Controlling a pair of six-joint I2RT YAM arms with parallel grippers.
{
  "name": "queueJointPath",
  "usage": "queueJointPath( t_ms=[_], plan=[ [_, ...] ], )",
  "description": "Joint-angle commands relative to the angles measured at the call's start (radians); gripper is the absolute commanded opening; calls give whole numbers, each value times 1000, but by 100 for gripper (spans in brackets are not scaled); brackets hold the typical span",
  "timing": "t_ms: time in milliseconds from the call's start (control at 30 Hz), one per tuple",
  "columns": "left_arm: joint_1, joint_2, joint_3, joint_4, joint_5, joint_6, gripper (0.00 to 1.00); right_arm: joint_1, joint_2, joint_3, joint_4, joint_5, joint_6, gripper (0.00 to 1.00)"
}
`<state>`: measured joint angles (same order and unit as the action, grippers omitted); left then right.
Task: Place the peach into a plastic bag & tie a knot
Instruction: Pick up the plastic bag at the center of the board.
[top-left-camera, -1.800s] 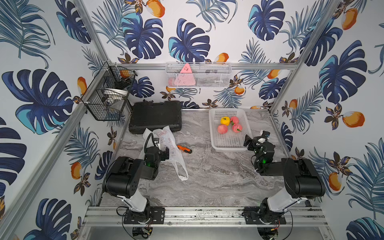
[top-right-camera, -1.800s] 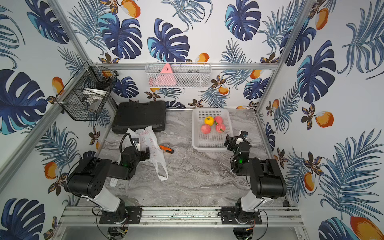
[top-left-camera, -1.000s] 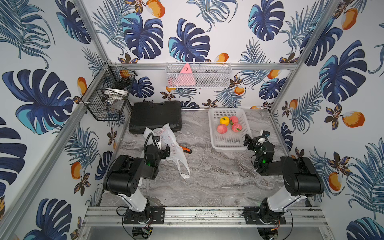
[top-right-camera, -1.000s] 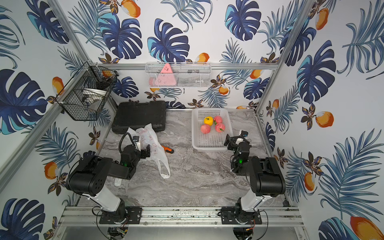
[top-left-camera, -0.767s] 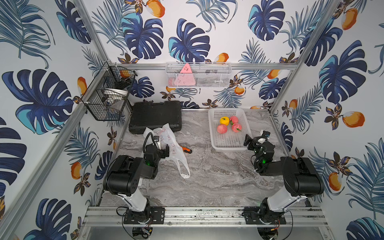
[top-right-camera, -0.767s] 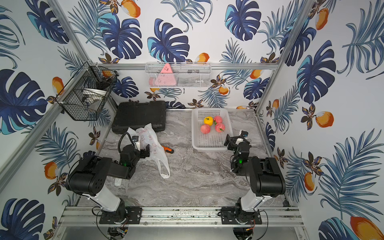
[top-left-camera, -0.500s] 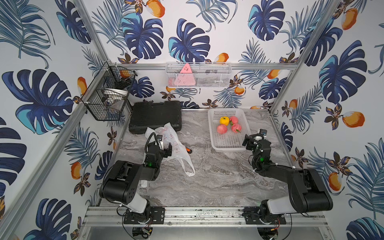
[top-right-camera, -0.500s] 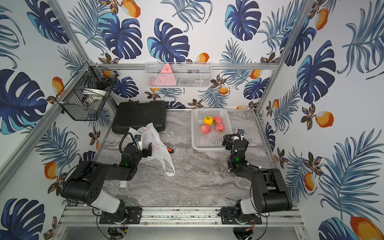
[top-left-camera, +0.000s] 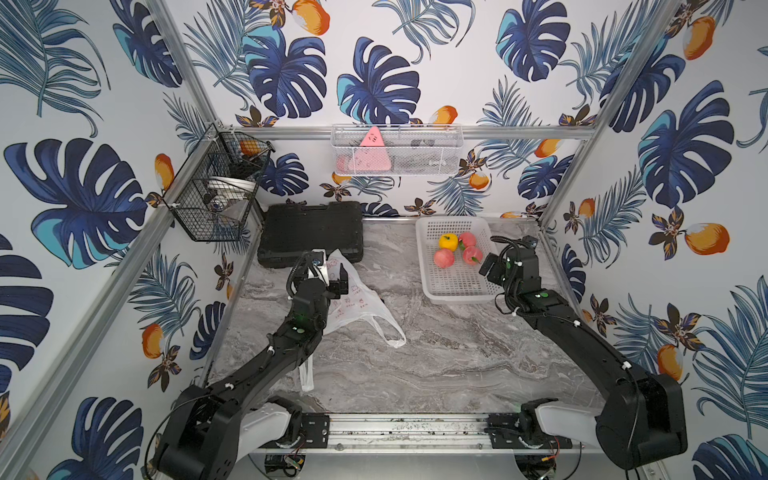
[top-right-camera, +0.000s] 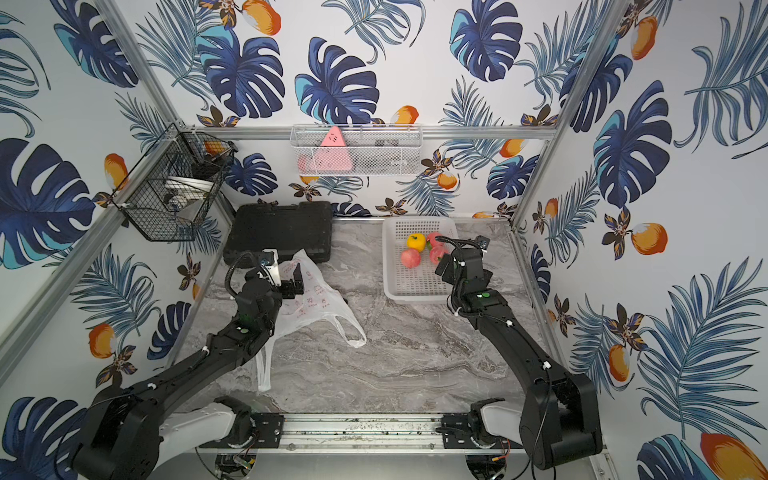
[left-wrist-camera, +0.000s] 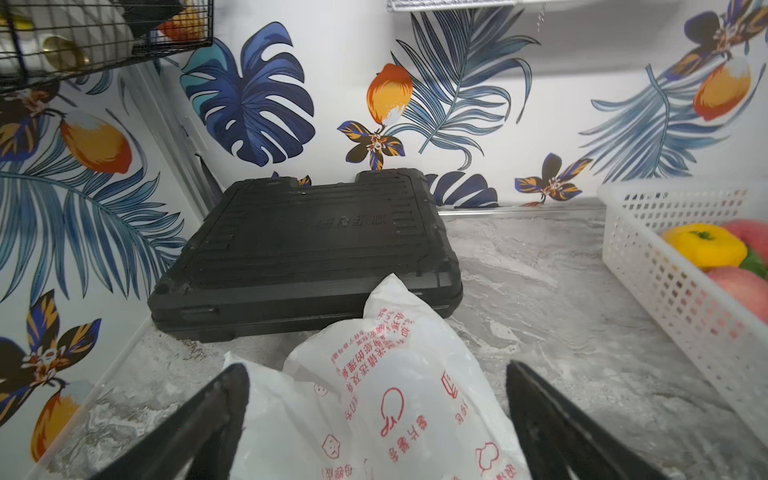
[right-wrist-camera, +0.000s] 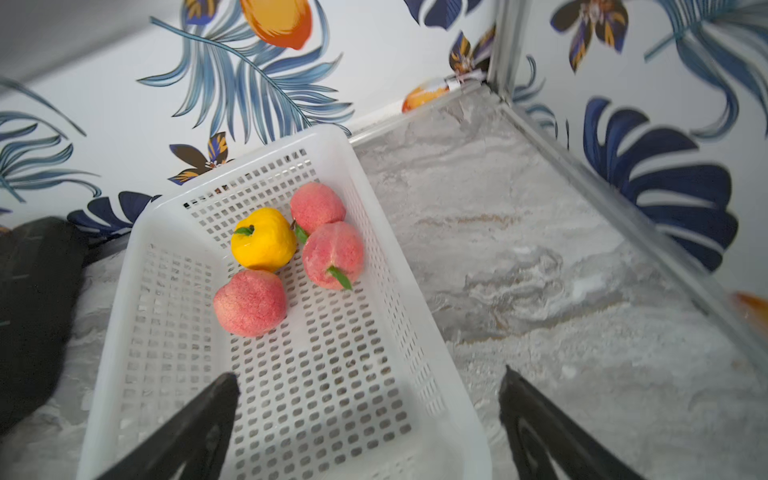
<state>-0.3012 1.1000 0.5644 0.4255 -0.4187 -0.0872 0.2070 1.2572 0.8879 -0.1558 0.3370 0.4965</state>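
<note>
- Stretching out of their folded rest, both arms are what has changed: the left arm (top-left-camera: 266, 365) now runs far up the left side of the table (top-left-camera: 457, 374), and the right arm (top-left-camera: 582, 332) runs far up the right side. I read this as the approach beginning, with nothing picked yet.
- The black case (top-left-camera: 309, 230) sits at the far left, and the bag's far tip leans against its near edge.
- The white basket (top-left-camera: 457, 293) stands far right, and my right wrist tilts down over its near right corner.
- The plastic bag (top-left-camera: 357, 297) lies crumpled on the table just near of the case and has slid a little to the right. Its handle loops (top-left-camera: 388, 332) are slack and there is no knot, so I still need its mouth opened.
- The left gripper (left-wrist-camera: 375, 368) hovers over the bag's far end with its jaws spread wide either side of the film, pinching nothing.
- The right gripper (right-wrist-camera: 370, 374) is likewise released and empty above the basket floor, short of the fruit.
- Three peaches (right-wrist-camera: 250, 302) wait in the basket's far half beside a yellow fruit (right-wrist-camera: 262, 240).
</note>
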Motion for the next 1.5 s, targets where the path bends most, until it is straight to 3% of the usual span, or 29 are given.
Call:
queueJointPath(
  t_ms=[0, 133, 267, 333, 500, 600, 800, 933, 1033, 1300, 1467],
  plan=[
    [0, -41, 104, -318, -52, -213, 99, -82, -6, 8, -105, -345, 193, 98],
    [2, -19, 303, -712, -124, -483, 99, 68, -22, 60, -160, -331, 139, 93],
    [8, 32, 420, -836, 24, -323, 99, 275, -29, 117, -271, -300, 86, 92],
    [6, 45, 445, -888, 91, -285, 93, 375, -28, 134, -301, -331, 55, 88],
    [-4, -33, 402, -930, 196, -307, 82, 699, 122, 282, -480, -283, 7, 83],
    [-7, -83, 381, -947, 176, -314, 80, 796, 222, 268, -452, -291, 27, 78],
    [-8, -91, 390, -994, 149, -266, 77, 805, 452, 309, -394, -281, 55, 73],
    [-8, -71, 396, -995, 212, -243, 67, 795, 568, 360, -376, -241, 43, 64],
    [-9, -66, 393, -986, 235, -237, 65, 770, 613, 370, -358, -214, 53, 56],
    [-9, -72, 381, -972, 263, -233, 66, 722, 724, 432, -359, -164, 32, 49],
    [-9, -92, 374, -980, 265, -224, 65, 703, 759, 473, -361, -160, 27, 23]
  ],
)
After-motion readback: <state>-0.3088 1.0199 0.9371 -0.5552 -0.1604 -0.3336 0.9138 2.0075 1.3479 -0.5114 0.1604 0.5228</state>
